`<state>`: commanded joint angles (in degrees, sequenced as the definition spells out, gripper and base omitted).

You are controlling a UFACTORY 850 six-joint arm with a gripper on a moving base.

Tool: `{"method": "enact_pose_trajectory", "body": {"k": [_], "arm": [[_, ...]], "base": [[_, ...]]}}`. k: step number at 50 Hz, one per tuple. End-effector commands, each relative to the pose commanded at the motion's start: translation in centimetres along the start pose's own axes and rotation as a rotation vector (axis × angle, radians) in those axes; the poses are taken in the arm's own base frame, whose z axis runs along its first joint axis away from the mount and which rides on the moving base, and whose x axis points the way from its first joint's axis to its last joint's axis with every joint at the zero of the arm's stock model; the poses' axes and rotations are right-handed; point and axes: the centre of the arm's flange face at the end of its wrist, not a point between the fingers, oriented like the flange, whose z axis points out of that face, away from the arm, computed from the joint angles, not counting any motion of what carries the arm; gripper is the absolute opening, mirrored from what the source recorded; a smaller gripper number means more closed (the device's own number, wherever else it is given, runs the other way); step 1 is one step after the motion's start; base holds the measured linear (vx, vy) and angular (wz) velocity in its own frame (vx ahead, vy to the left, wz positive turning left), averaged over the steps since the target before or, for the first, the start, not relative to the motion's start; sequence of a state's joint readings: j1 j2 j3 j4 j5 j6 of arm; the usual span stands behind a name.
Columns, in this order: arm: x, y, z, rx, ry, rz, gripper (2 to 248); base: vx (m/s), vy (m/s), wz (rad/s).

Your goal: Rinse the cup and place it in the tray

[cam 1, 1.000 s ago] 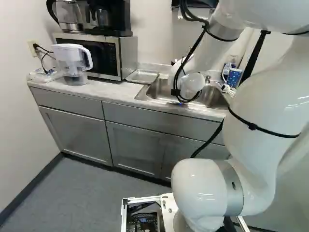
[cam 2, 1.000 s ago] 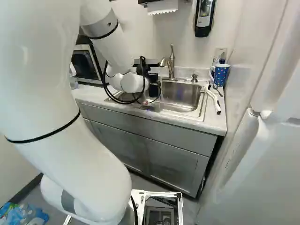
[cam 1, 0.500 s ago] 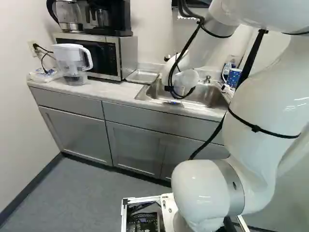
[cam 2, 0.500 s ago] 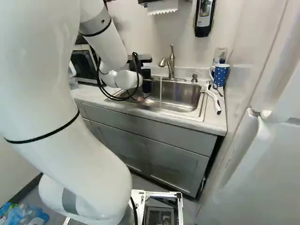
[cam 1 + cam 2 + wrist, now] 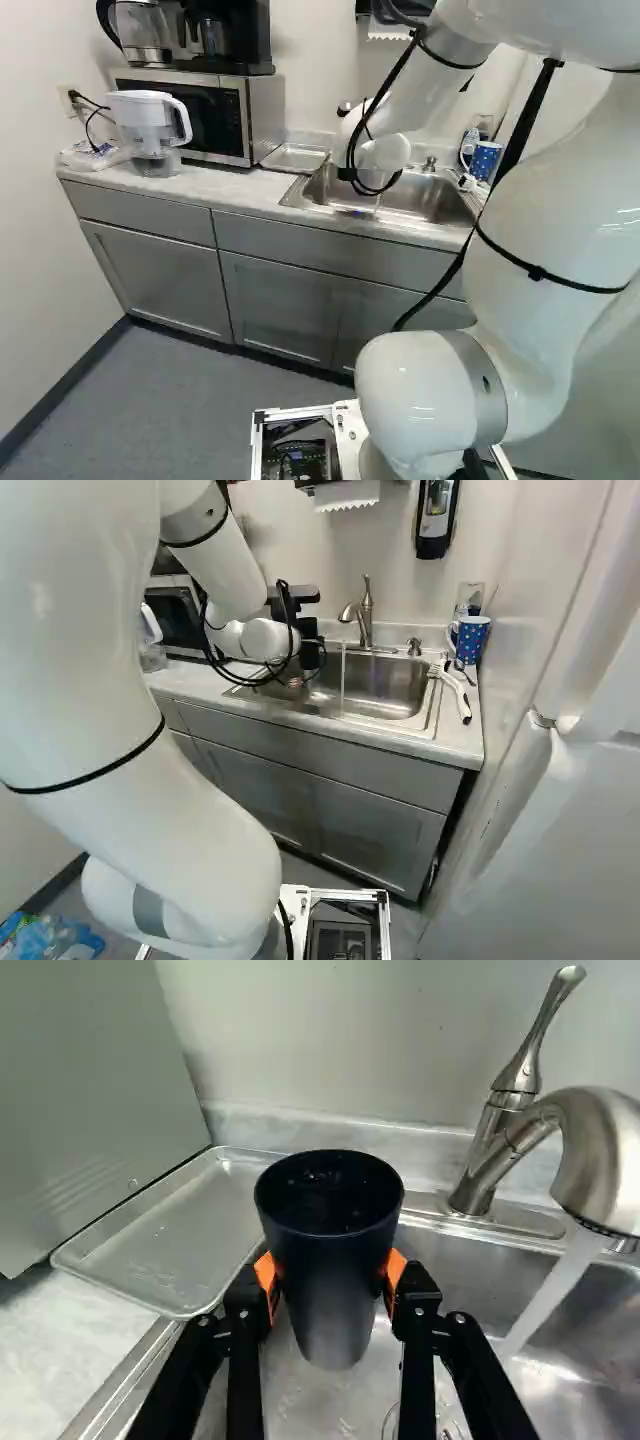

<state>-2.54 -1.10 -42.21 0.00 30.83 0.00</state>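
Observation:
My gripper (image 5: 309, 654) hangs over the left part of the sink in the right base view, partly behind the wrist and cables. Seen from the wrist, the gripper (image 5: 331, 1272) is shut on the black cup (image 5: 335, 1300), an orange pad pressing each side. The cup is roughly upright with its mouth up, above the sink (image 5: 440, 1280). The metal tray (image 5: 165, 1250) lies on the counter beside the sink, past the cup on the side away from the faucet (image 5: 585, 1150). Water (image 5: 550, 1300) runs from the faucet, apart from the cup.
Left of the tray stands the microwave (image 5: 215, 115), with a water pitcher (image 5: 150, 130) in front of it. A blue patterned mug (image 5: 470, 640) and a white brush (image 5: 455, 692) are at the sink's other side. A wall (image 5: 330, 1040) rises behind the counter.
The arm has carried the held cup leftward in both base views, away from the running water and towards the tray's side. The grip has stayed shut; the base has not moved.

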Motion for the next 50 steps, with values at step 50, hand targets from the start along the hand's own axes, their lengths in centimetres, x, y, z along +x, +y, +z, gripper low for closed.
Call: {"method": "enact_pose_trajectory", "body": {"k": [50], "arm": [[4.4,0.0,-2.4,0.0,0.057,0.0,122]], "base": [[0.0,0.0,0.0]]}}
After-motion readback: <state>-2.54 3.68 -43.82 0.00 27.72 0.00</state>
